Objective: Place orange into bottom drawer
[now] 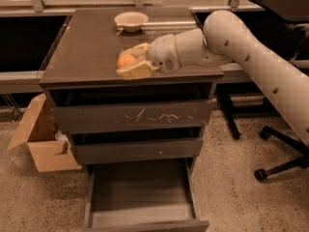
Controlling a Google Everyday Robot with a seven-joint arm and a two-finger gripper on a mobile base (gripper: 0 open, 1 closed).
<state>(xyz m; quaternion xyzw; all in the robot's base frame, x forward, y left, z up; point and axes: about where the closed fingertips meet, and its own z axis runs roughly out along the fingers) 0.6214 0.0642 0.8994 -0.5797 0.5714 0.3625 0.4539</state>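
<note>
While the orange (126, 61) sits clamped, the bottom drawer (140, 193) stands open

Where my arm reaches in, I see the gripper (131, 61) low over the front edge of the cabinet top (82, 52), its two cream fingers (139, 70) closed on the fruit from either side. Well below it the drawer is pulled out, grey floor showing. A white bowl (131, 20) rests at the back of the top; a cardboard box (46, 144) stands on the floor beside the cabinet.
</note>
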